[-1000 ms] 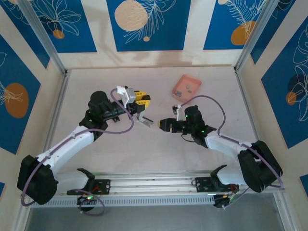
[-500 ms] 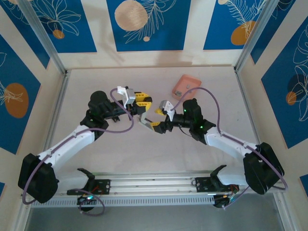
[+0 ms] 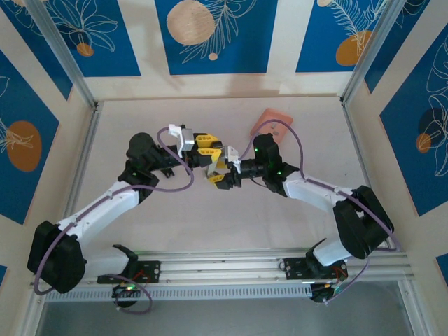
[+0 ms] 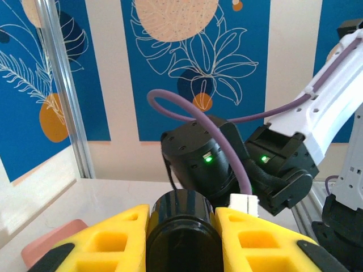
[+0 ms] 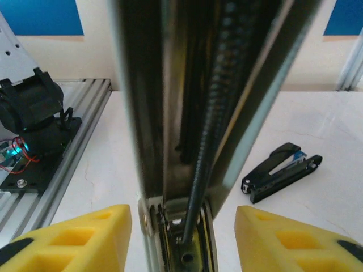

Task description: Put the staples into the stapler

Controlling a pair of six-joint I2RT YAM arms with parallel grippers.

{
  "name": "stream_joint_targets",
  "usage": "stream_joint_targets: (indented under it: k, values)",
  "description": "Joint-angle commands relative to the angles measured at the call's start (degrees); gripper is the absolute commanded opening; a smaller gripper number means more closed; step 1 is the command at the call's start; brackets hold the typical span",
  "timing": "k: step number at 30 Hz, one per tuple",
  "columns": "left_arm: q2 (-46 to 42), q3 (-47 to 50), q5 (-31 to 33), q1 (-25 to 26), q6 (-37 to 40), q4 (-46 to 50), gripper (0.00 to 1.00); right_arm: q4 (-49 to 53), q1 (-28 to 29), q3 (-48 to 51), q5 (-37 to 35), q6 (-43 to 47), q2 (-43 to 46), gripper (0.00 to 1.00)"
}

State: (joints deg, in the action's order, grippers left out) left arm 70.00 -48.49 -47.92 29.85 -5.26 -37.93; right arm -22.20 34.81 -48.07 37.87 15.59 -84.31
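Observation:
My left gripper [image 3: 208, 155] is shut on the black body of the stapler [image 3: 213, 166] and holds it above the middle of the table. In the left wrist view the stapler's rounded black end [image 4: 180, 226] sits tight between the yellow fingers [image 4: 113, 241]. The stapler's opened metal channel [image 5: 187, 141], with its spring rod, runs up through the right wrist view. My right gripper [image 5: 184, 226] is open, its jaws on either side of that channel with a gap on both sides. In the top view the right gripper [image 3: 220, 173] meets the left one. The staples are in the pink tray.
A shallow pink tray [image 3: 269, 117] lies at the back right, partly behind the right arm's cable; its corner [image 4: 48, 242] shows in the left wrist view. A small black stapler-like piece [image 5: 282, 171] lies on the table. The rail [image 3: 224, 266] runs along the near edge.
The right arm swung left and away from me until its gripper reached the stapler in the left gripper. Its jaws widened, then narrowed. The left arm barely moved.

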Motion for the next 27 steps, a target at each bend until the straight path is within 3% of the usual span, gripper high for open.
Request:
stream_joint_targets:
  k: [1,5,9,14,19,24,27]
  values:
    - [-0.3,-1.9,-1.7,-0.2,-1.4,-6.3,0.02,-3.5,-0.5,-2.2,5.3,-1.9,-1.0,0.44]
    - [-0.6,-1.4,-0.9,-0.3,-0.1,-5.1,0.04,-4.1,-1.5,-1.9,6.8,-3.5,-0.9,0.28]
    - [-0.9,-0.8,0.6,-0.2,0.7,-4.3,0.10,-4.3,-2.2,-0.7,6.6,-4.8,0.0,0.19]
    - [-1.7,0.0,4.4,-0.3,2.0,-2.3,0.34,-4.1,-2.8,1.7,3.2,-6.6,1.9,0.13]
    - [-2.6,1.5,8.6,-0.3,3.4,-0.6,0.65,-2.2,-2.9,5.0,-4.2,-8.7,5.0,0.03]
    - [-4.0,3.7,13.6,-0.4,4.0,0.9,0.72,1.8,-2.7,8.0,-13.7,-12.4,8.6,0.00]
    - [-5.5,4.8,19.3,-0.3,5.1,4.7,0.75,10.3,-1.8,7.4,-24.2,-16.9,10.6,0.00]
